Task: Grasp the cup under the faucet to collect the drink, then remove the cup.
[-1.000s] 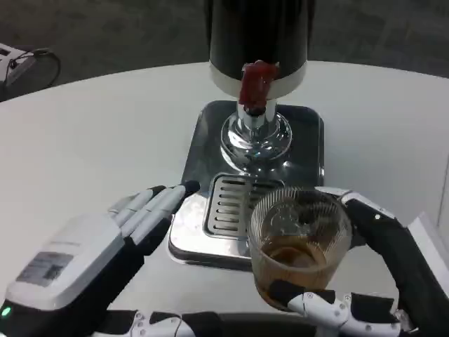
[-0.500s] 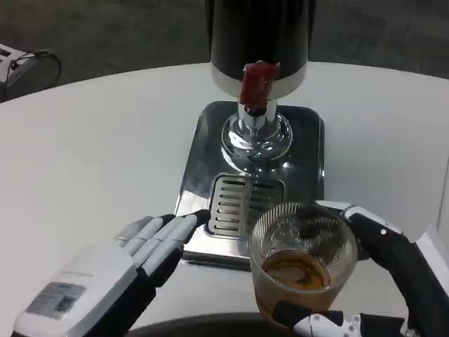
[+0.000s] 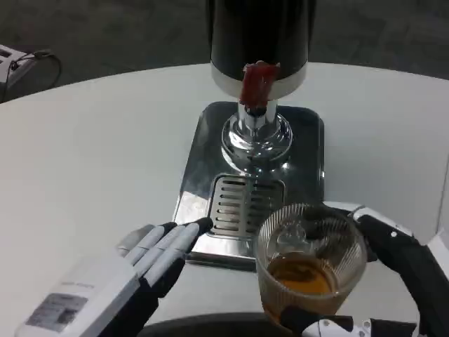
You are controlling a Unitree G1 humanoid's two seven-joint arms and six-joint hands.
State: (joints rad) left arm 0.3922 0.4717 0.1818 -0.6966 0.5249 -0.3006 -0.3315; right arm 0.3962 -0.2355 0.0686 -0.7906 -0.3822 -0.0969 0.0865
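Note:
A ribbed clear glass cup (image 3: 311, 258) holds amber drink at the lower right, in front of the drip tray. My right hand (image 3: 393, 281) grips it, fingers wrapped around its right side and a thumb under its near edge. The black drink dispenser (image 3: 258, 38) stands at the back centre with a red faucet lever (image 3: 257, 84) above a chrome base (image 3: 255, 137). The slotted drip grate (image 3: 238, 204) under the faucet is bare. My left hand (image 3: 130, 274) hovers open at the lower left, fingertips clear of the steel tray's (image 3: 203, 147) front left corner.
The round white table (image 3: 91, 154) spreads to the left and right of the tray. A small device with a cable (image 3: 17, 63) sits at the far left edge, beyond the table. A white edge (image 3: 443, 246) shows at the far right.
My right hand has drawn the cup further toward me and slightly right, off the drip grate. My left hand has pulled back and lower.

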